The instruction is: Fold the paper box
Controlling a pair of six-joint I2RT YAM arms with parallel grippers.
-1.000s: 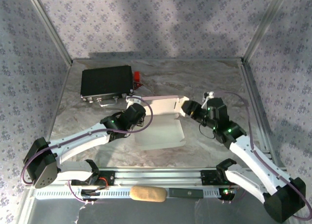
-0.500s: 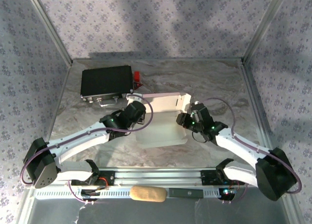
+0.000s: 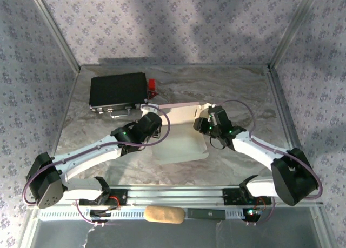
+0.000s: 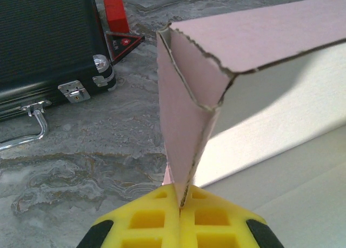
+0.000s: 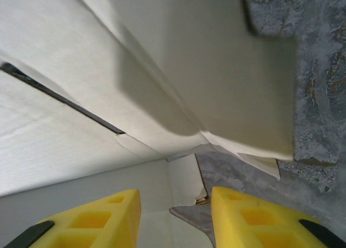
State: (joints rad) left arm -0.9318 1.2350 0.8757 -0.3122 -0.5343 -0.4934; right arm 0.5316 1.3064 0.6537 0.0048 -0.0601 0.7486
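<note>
– Over the worktop [image 3: 232, 91], seen from above, why do both arms reach into the middle?
– The paper box [image 3: 181, 142] lies there as a half-raised sheet, just on the near side of the black case [image 3: 118, 91]. The left hand [image 3: 153, 113] pins its far left corner, I judge to hold a wall upright. The right hand [image 3: 201, 124] sits at the far right corner. The arms cover both corners, so the folds beneath them are hidden.
– At the left wrist, what shows?
– The left hand [image 4: 180, 202] is clenched on the paper box [image 4: 184, 124]. Its yellow pads meet on a pink end flap that stands upright, with the long wall running off to the right. The black case [image 4: 43, 37] and a red block [image 4: 114, 13] sit beyond, apart from the card. Where the flap joins the base is cut off behind the pads.
– And at the right wrist?
– The right hand [image 5: 175, 210] is released, jaws apart, straddling a small ragged tab at a corner of the paper box [image 5: 81, 134] without touching it. I see the whitish inner face and a dark slit [image 5: 59, 99]. It is probably lined up to take the end flap. Which panel is which I cannot tell this close.
</note>
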